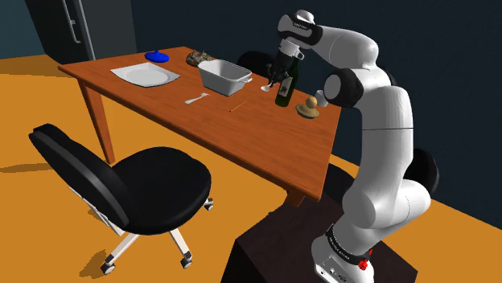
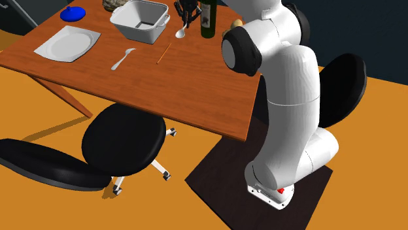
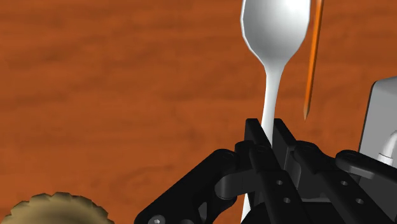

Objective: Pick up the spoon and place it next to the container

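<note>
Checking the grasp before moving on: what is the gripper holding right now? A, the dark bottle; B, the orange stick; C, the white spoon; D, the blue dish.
C: in the wrist view the gripper clasps the white spoon by its handle, the orange stick lying apart beside it.

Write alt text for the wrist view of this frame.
The black gripper is shut on the handle of a white spoon, whose bowl points away over the brown wooden table. A thin orange stick lies beside the bowl, and a corner of the white container shows nearby.
</note>
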Motion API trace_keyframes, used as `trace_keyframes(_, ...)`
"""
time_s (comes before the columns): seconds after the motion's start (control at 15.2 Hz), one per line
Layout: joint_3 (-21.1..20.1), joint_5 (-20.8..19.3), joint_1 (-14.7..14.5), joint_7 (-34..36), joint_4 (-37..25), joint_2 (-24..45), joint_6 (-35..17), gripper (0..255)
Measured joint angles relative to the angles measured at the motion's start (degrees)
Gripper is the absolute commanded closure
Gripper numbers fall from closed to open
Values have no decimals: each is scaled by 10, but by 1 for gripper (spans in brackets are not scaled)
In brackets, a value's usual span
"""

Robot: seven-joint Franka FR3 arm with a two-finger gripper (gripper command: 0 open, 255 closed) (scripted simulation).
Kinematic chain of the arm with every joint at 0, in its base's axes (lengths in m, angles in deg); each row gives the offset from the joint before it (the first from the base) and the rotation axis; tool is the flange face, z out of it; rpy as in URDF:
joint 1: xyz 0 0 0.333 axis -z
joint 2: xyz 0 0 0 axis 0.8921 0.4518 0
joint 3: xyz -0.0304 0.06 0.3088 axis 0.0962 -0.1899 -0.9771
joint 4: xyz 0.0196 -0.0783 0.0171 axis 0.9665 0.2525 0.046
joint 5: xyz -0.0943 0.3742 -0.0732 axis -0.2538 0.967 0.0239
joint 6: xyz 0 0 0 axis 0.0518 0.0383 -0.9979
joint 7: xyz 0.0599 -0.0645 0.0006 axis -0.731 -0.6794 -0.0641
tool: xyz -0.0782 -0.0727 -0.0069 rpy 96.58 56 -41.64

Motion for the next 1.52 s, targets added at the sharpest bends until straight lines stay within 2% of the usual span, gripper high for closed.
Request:
trace_keyframes(0.53,1,2,-5,-15,88,-16,-70,255)
trace_keyframes(1.52,-1,9,-9,-39,185,-4,-176,255)
